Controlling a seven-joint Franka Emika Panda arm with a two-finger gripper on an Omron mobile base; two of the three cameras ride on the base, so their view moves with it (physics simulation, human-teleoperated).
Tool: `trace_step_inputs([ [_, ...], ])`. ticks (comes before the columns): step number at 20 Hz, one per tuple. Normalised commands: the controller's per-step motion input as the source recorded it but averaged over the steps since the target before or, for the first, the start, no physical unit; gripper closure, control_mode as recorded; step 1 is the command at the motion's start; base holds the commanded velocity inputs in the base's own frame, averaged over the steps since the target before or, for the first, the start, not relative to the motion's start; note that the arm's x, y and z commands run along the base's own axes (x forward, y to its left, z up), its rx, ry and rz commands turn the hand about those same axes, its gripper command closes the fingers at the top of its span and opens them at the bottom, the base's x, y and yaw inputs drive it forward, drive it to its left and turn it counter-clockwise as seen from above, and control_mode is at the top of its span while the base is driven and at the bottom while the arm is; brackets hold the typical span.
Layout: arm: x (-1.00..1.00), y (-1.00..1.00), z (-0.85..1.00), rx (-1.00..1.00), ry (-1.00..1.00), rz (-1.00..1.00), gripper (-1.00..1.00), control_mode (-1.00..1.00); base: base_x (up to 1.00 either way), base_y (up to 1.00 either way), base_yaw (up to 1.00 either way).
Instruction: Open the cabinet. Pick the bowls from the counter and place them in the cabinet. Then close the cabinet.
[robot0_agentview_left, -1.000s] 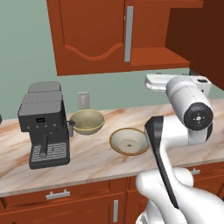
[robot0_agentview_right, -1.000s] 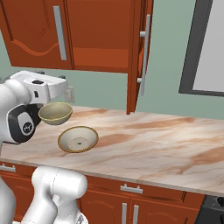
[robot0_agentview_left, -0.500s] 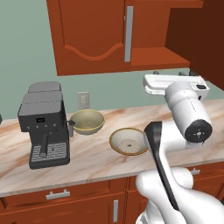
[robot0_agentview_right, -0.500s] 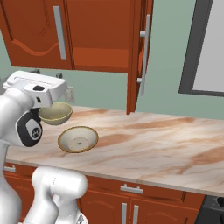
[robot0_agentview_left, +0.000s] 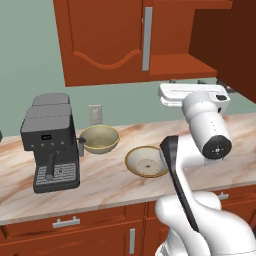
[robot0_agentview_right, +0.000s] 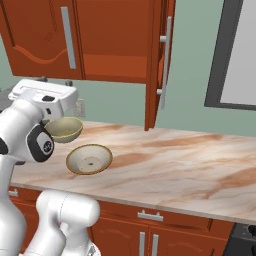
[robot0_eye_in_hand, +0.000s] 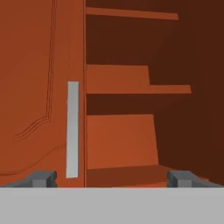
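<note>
Cabinet (robot0_agentview_right: 115, 40) stands with its right door (robot0_agentview_right: 161, 60) swung wide and its left door (robot0_agentview_left: 107, 37) closed, so opening looks done. Both bowls wait on the tabletop (robot0_agentview_left: 100, 185): the deep bowl (robot0_agentview_left: 99, 139) far, beside the coffee machine (robot0_agentview_left: 50, 142), the shallow bowl (robot0_agentview_left: 146, 161) nearer and to its right. Placing them and closing remain. The tool (robot0_eye_in_hand: 111, 178) faces the bare shelves (robot0_eye_in_hand: 131, 89), fingers spread wide, gripping nothing. No brand or writing is legible anywhere.

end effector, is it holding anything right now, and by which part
Nothing is held. In the hand view the end effector is open, fingertips wide apart, facing the open cabinet. Both bowls sit on the counter.
</note>
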Motion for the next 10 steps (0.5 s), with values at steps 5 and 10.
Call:
trace_step_inputs([
  [5,0.09,0.17,0.06,0.00,0.00,0.00,-1.00,-1.00,0.00,0.00,0.00],
  [10,0.09,0.16,0.01,0.00,0.00,0.07,-1.00,-1.00,0.00,0.00,0.00],
])
